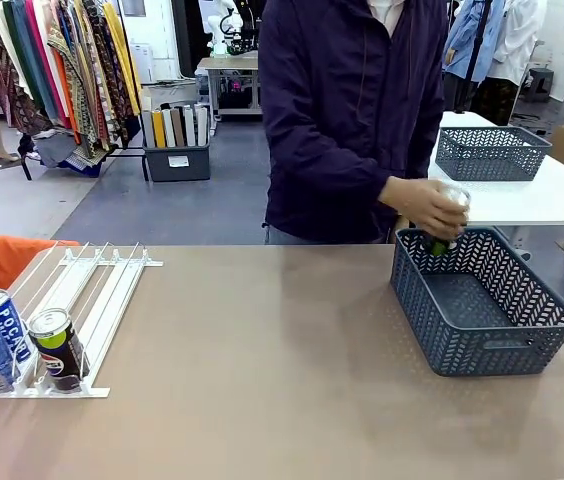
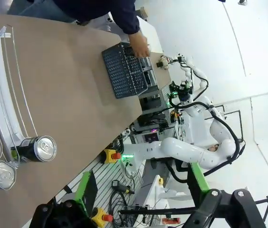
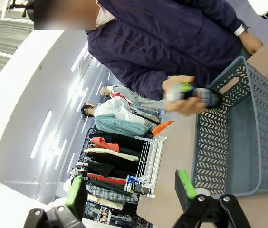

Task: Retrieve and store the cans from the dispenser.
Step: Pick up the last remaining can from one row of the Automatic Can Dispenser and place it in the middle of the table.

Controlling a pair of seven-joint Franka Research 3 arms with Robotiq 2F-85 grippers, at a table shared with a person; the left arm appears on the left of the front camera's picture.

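Brown tabletop (image 1: 262,350) runs across the front view, with the white dispenser (image 1: 102,285) at its near left corner. Three cans stand against its front lip: two blue cans (image 1: 9,328) lettered Pocari, and one black can (image 1: 57,348) just beside them. At the right, a person (image 1: 347,120) in a dark jacket holds a fourth can (image 1: 441,243) in one hand (image 1: 422,207) over the far rim of the grey-blue mesh basket (image 1: 487,345). The person's fingers cover most of that can and its top is blurred, so its label cannot be read from here.

The left wrist view is rolled sideways. The left gripper (image 2: 141,194) has its green-padded fingers wide apart with nothing between them, back from the table edge. The three cans in the dispenser (image 2: 3,85) show by their silver lids rather than their labels, and the picture's edge cuts off the blue ones. The basket (image 2: 122,71) and hand (image 2: 138,46) are small and far away, and the held can cannot be made out.

In the right wrist view the right gripper (image 3: 131,190) also has its fingers spread and empty, with the basket (image 3: 219,156) just ahead. The fourth can (image 3: 200,96) is plainer here, a black body with a green patch, lying sideways in the hand (image 3: 184,97) at the basket's rim. The dispenser (image 3: 152,159) is far off, with one blue can just visible at its end.
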